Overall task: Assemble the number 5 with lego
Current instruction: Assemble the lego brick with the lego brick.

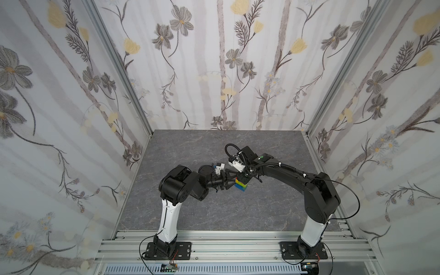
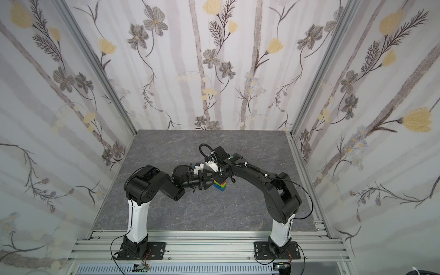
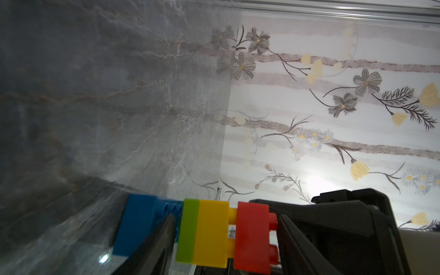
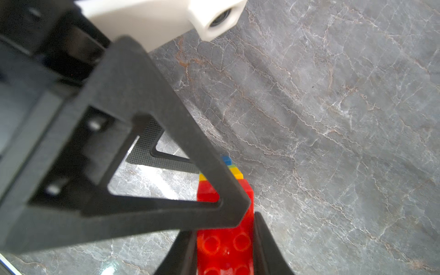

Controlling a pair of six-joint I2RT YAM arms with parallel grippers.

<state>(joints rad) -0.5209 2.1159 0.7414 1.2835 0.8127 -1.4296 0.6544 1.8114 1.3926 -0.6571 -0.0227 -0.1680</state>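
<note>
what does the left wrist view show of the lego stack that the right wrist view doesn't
Only the left wrist view: the stack side-on, with blue brick, lime-green brick, yellow brick and red brick as broad bands, and the floral wall. Only the right wrist view: the red brick's studs from above, the right end effector closed on that brick, and a finger of the left end effector crossing over it. Both: the stack and the grey marbled tabletop.

A grey marble-patterned table filled the lower middle of both top views. Floral wall panels with grey and yellow flowers enclosed it across the top and sides, joined by aluminium corner posts. An aluminium rail ran along the bottom edge, with a slotted cable duct below it.
</note>
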